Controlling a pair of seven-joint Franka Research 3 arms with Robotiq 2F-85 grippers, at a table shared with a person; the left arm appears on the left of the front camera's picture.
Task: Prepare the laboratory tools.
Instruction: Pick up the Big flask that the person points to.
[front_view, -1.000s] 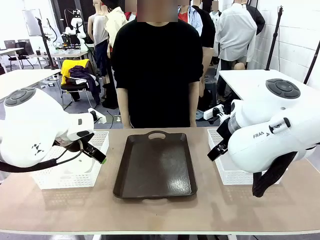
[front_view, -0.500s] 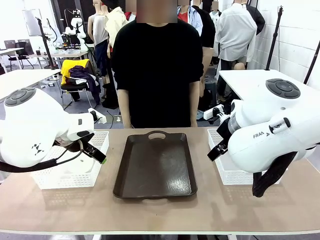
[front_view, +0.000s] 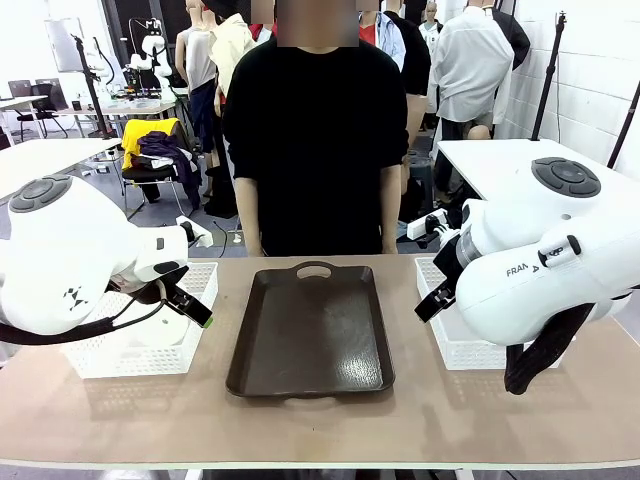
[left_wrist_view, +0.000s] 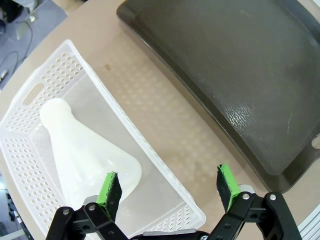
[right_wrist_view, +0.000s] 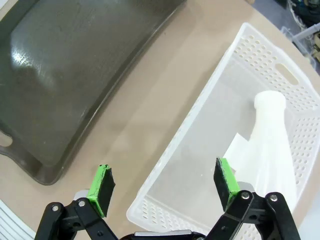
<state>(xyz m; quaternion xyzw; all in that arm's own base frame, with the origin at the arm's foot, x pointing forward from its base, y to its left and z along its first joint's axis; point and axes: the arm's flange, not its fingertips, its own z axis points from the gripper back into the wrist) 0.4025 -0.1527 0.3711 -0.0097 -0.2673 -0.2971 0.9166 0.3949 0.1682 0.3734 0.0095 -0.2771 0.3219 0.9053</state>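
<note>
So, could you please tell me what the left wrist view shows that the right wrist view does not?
Left wrist view: the open left gripper over one flask lying in its white basket. Right wrist view: the open right gripper over the other flask, lying in a second basket. Both: the dark tray on the table.

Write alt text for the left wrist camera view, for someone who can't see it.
The open left gripper hovers over a white mesh basket holding a frosted-white conical flask lying on its side. A dark brown tray sits beside the basket on the tan table.
</note>
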